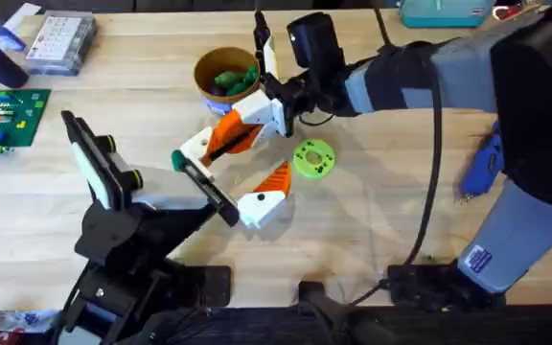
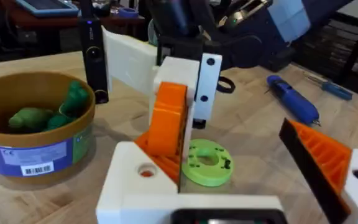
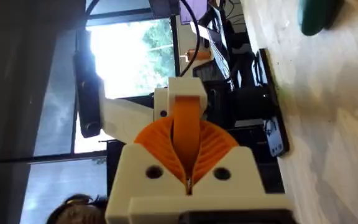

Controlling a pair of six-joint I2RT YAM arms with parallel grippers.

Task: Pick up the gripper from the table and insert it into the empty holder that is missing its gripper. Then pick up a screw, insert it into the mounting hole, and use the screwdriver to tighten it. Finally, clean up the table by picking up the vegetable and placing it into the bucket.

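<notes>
We view the worktop (image 1: 372, 192) from above, left to right. At lower left the left hand (image 1: 247, 206) reaches toward centre, its white-and-orange fingers (image 1: 268, 192) spread apart with nothing between them; one finger tip lies near the green disc (image 1: 313, 159). Just above it, at centre, the left arm's holder (image 1: 195, 153) is held above the worktop, and the orange gripper (image 1: 230, 134) lies against it. The right hand (image 1: 268, 113), reaching in from the right, is closed on the gripper; in the right wrist view the two ribbed pads (image 3: 213, 146) press on the orange piece (image 3: 187, 121) between them. At upper centre the bucket (image 1: 220, 72) holds the green vegetable (image 1: 233, 79). At far right the blue screwdriver (image 1: 482, 168) lies on the worktop beside the right arm. In the left wrist view the gripper (image 2: 168, 118) stands upright between bucket (image 2: 36, 134) and disc (image 2: 207, 163).
</notes>
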